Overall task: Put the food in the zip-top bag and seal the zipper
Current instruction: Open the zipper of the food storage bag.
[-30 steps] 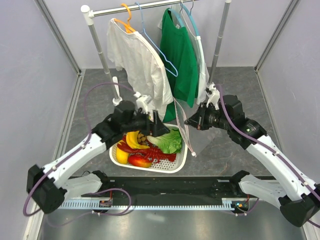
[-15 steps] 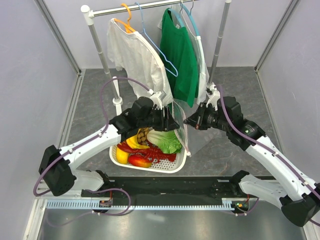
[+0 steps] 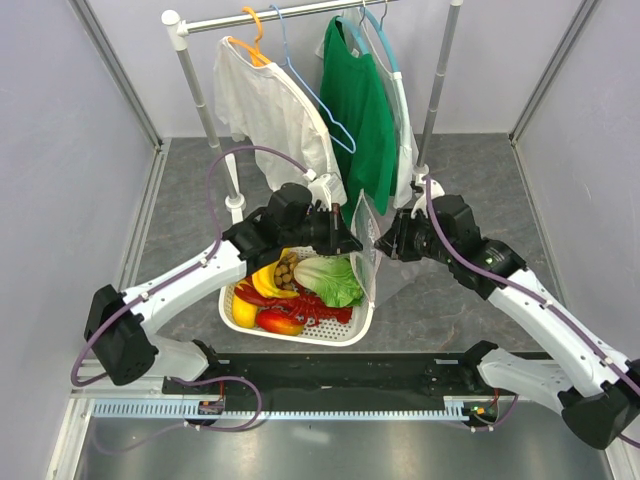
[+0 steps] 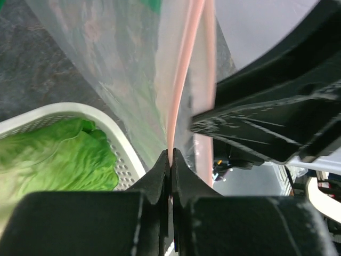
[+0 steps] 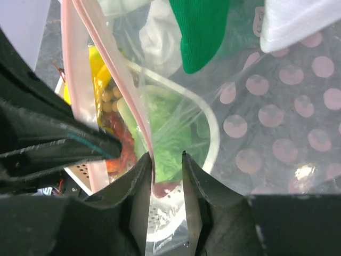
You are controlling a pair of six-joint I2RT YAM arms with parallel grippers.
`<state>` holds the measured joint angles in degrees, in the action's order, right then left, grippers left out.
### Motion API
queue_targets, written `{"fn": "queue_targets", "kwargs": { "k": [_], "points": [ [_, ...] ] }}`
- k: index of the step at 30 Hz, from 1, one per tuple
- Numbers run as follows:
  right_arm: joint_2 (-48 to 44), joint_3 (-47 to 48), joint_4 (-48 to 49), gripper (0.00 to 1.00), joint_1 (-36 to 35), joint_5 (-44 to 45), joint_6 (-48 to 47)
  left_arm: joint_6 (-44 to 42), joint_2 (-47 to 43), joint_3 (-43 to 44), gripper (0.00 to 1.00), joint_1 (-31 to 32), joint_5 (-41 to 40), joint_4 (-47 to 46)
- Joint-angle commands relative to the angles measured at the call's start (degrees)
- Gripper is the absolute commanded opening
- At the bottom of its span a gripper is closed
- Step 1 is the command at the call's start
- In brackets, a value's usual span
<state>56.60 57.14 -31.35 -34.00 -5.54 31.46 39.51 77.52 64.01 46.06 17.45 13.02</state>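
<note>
Scene: overhead view of two robot arms reaching in over a grey counter (image 3: 500, 170) and meeting near the middle; a clothes rack (image 3: 300, 12) at the back carries a white shirt (image 3: 275, 120) and a green shirt (image 3: 360, 110) on hangers
Zip-top bag (image 3: 366, 262): clear and floppy, hanging upright btwn the two grippers, just above the right rim of the basket
Zipper (image 4: 184, 80): pale pink strip along the bag's edge; in the left wrist view it rises from the fingertips to the top of frame
Left gripper (image 4: 170, 160): jaws closed tight, pinching the zipper btwn the fingertips
Right gripper (image 5: 162, 160): jaws parted w/ a clear gap; the pink strip runs down into that gap, close to one finger, not clamped
Basket (image 3: 300, 337): white, perforated, on the counter under the left gripper, holding all the food
Lettuce (image 3: 330, 280): green, at the basket's right side, next to the bag
Banana (image 3: 265, 283): yellow, centre-left
Longan bunch (image 3: 287, 270): brown, btwn banana and lettuce
Lobster (image 3: 315, 308): red, along the front
Lemon (image 3: 243, 312): yellow, front left
Mango (image 3: 280, 322): red-yellow, at the front rim beside the lemon
</note>
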Motion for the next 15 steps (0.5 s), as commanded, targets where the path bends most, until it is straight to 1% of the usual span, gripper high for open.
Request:
{"fn": "queue_targets", "kwargs": {
  "k": [1, 3, 5, 6, 8, 9, 11, 15],
  "points": [
    [2.72, 1.83, 3.05, 0.36, -0.72, 0.18, -1.40, 2.59, 1.32, 3.14, 0.02, 1.04, 2.94, -2.82],
    [3.60, 2.35, 2.97, 0.34, -0.81, 0.79, -1.67, 2.59, 1.32, 3.23, 0.02, 1.05, 3.20, -2.82],
    [3.70, 2.97, 2.53, 0.28, -0.81, 1.76, -2.37, 2.16, 1.06, 2.88, 0.02, 1.13, 3.20, -2.21],
    [3.35, 3.23, 2.53, 0.18, -0.81, 2.28, -2.37, 1.98, 0.62, 2.62, 0.02, 0.96, 3.03, -1.86],
    [2.56, 3.41, 1.57, 0.10, -0.81, 2.73, -3.07, 1.37, 0.09, 1.30, 0.02, 0.87, 2.85, -0.98],
    [2.20, 3.93, 0.86, 0.00, -0.89, 2.82, -3.42, 1.01, -0.60, 0.95, 0.02, 0.35, 2.59, -0.54],
    [1.15, 5.68, -2.98, 0.00, -0.81, 3.69, -5.26, -0.21, -0.96, -0.20, 0.02, -0.97, 2.50, 1.82],
    [-2.36, 8.07, -10.82, 0.00, -0.46, 8.26, -8.87, -5.21, -0.96, -0.90, 0.02, -7.29, 2.59, 8.95]
  ]
}}
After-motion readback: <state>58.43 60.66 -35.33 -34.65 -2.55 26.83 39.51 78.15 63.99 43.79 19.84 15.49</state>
